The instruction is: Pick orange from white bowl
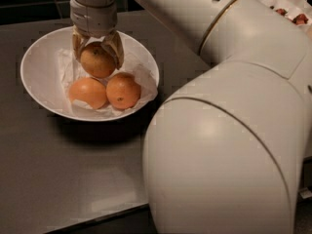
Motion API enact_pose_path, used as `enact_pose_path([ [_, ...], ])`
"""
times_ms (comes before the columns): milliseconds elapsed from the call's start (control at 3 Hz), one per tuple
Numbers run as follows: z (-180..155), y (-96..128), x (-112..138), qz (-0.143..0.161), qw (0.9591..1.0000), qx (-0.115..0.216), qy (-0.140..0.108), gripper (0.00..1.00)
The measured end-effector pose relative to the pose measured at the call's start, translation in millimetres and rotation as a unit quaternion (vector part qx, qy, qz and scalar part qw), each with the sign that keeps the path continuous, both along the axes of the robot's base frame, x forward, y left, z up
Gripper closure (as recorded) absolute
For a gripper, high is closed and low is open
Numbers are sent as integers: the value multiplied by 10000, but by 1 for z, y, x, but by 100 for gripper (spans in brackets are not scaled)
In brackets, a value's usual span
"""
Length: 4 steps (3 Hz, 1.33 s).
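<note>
Grey tabletop (73, 179) fills the lower left of the frame, matte and dimly lit. Nearest the camera, at lower right, bulges the large white housing of the robot arm (219, 155), whose upper segments climb toward the top of the frame and turn left. Beyond the bare tabletop, in the upper left, sits the white bowl (30, 77), wide and shallow, lined with crumpled white paper (142, 80). On the bowl's near side two bright, smooth oranges lie side by side on the paper, the left one (87, 92) touching the right one (123, 90). Just behind and above them is the orange (97, 62), duller and browner, with a small dark dot near its top. It sits directly between the tan fingers (117, 47) of the gripper (98, 60), which comes straight down from the top of the frame over the bowl's far half and is closed against both flanks of the fruit, gripping it. Its lower edge shows just above the gap between the two bright oranges; whether it is clear of the paper cannot be told. Farthest off, in the upper right corner, red strawberries (299, 19) lie in another paper-lined dish (285, 0), partly hidden by the arm.
</note>
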State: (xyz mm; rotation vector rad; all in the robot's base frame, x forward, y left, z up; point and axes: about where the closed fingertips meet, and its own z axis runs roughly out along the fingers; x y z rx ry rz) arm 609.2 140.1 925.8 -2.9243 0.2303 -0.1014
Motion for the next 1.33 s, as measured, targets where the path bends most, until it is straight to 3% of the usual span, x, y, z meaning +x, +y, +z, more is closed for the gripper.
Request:
enact_pose_path([
  [667, 46, -13, -18, -111, 9974, 398, -588, 100],
  [1000, 66, -30, -32, -263, 9928, 740, -906, 100],
  [1333, 67, -29, -31, -263, 9924, 757, -936, 100],
])
